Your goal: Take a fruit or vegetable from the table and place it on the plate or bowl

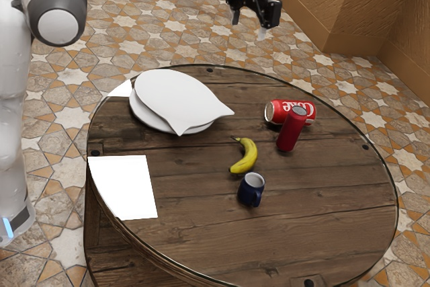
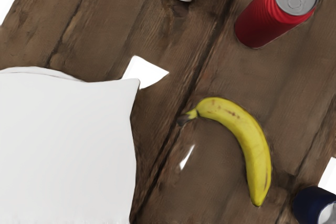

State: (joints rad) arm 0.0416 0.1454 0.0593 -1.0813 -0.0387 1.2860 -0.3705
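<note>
A yellow banana (image 1: 245, 155) lies near the middle of the round wooden table (image 1: 322, 220); in the wrist view the banana (image 2: 242, 140) curves beside the white plate (image 2: 58, 145). The white plate (image 1: 176, 102) sits at the table's far left part in the exterior view. My black gripper (image 1: 248, 21) hangs high above the table's far edge, well above the banana. Its fingers are apart and hold nothing.
A red can (image 1: 289, 110) lies on its side and a taller red can (image 1: 291, 129) stands upright beside it, right of the banana. A dark blue mug (image 1: 251, 189) stands just in front of the banana. A white sheet (image 1: 123, 186) lies at the table's left edge.
</note>
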